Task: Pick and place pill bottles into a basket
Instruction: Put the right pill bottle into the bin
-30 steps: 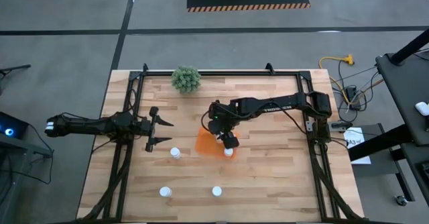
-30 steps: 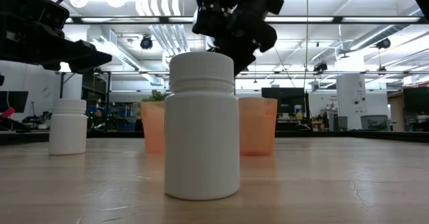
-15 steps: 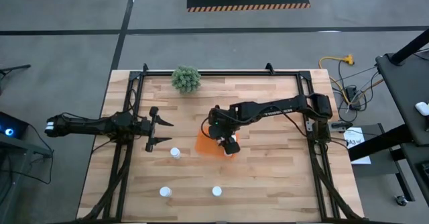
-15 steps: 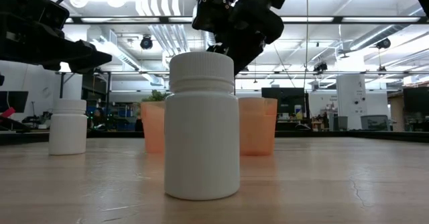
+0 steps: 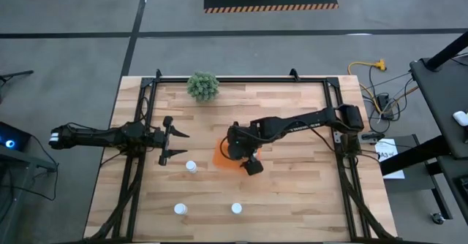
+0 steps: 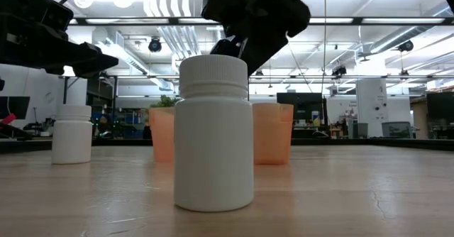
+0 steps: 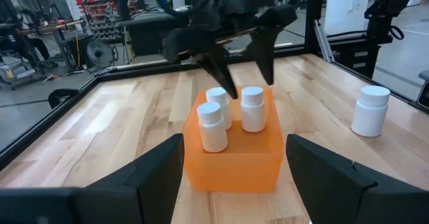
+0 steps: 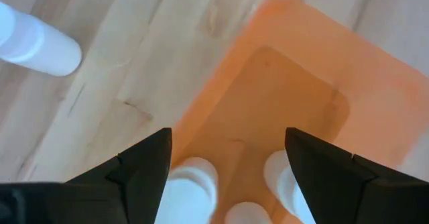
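near the middle of the high view, the right gripper (image 5: 248,161) hangs over the lower right edge of the orange basket (image 5: 221,156), its arm reaching in from the right side of the frame. the right wrist view looks straight down into the basket (image 8: 295,110), and the right gripper's fingers (image 8: 144,163) stand wide apart with nothing between them; three white-capped pill bottles (image 8: 191,184) show below them inside the orange walls, and another bottle (image 8: 37,46) lies outside on the wood at the upper left of that frame. from the left wrist view the three bottles (image 7: 231,110) stand upright and close together in the basket (image 7: 234,160), with the right gripper's dark fingers (image 7: 265,46) spread just above them, and a lone bottle (image 7: 371,110) stands on the table at the right. at the left of the high view the left gripper (image 5: 175,145) waits over the table's left part, fingers wide and empty. three bottles remain out on the table in the high view: one (image 5: 191,166) just left of the basket, and two at lower centre (image 5: 180,209) (image 5: 236,208). a green plant (image 5: 202,85) sits at the table's upper edge. close in the low view a large bottle (image 6: 213,134) fills the centre, with the orange basket (image 6: 269,141) behind it.
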